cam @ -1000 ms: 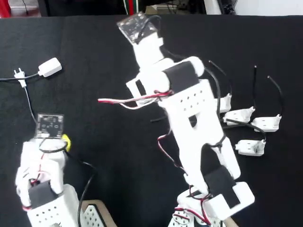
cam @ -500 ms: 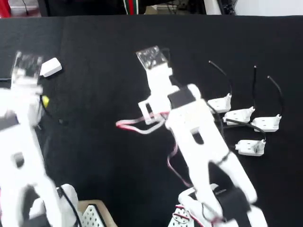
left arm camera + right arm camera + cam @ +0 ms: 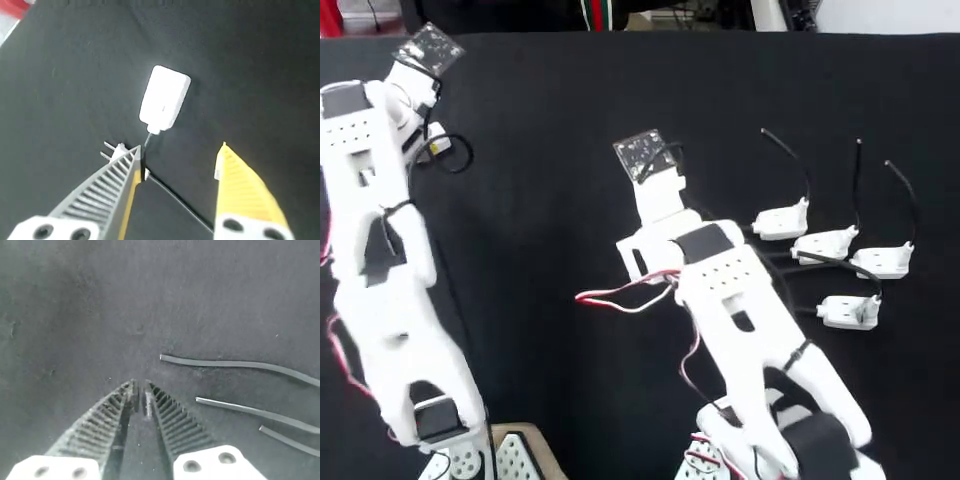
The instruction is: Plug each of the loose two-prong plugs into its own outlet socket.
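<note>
Bare black table (image 3: 540,250) lies wide between the left arm (image 3: 380,250) and the right arm (image 3: 740,310). On the far side of the right arm, four white pieces (image 3: 825,243) with black cords (image 3: 857,185) stand close together. A white block (image 3: 165,97) and a plug (image 3: 116,151) lie just before the opened left gripper (image 3: 180,146).

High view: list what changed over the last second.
The left gripper swung from the table's near left out to the far left, above the loose plug and white socket. The right gripper drew back toward its base. The four sockets at right stayed put.
</note>
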`<state>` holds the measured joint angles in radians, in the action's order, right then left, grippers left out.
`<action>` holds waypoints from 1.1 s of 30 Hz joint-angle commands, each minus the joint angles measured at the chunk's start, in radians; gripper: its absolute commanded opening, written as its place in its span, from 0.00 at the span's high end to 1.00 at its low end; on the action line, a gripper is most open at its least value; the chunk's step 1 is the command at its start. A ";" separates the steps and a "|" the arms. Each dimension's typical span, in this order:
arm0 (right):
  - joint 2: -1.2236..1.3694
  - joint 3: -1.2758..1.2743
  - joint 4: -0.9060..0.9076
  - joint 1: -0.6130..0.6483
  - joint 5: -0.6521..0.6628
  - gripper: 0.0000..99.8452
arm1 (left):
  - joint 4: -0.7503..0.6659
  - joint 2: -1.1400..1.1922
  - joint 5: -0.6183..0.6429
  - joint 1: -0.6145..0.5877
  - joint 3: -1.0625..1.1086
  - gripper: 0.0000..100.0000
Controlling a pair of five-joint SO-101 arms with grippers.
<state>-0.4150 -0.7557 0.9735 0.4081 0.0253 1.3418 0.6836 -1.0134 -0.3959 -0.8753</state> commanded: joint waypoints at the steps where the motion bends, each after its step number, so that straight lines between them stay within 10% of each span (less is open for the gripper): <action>1: 0.048 0.054 -0.017 0.005 0.009 0.99 | 0.051 0.230 -0.097 0.007 -0.430 0.75; 7: 0.117 0.085 -0.018 0.005 0.014 0.99 | 0.038 0.499 -0.132 0.013 -0.731 0.67; 19: 0.128 0.088 -0.018 0.005 0.041 0.99 | -0.115 0.601 -0.164 -0.005 -0.515 0.68; 27: 0.128 0.076 -0.048 0.005 0.044 0.99 | 0.155 0.601 -0.236 -0.002 -0.587 0.96; 33: 0.128 0.076 -0.052 0.003 0.044 0.99 | 0.420 0.612 -0.229 0.002 -0.776 0.97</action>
<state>-0.2877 -0.7250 0.9429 0.4081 0.0621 1.6732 1.3157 -1.2467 -0.3928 -1.5489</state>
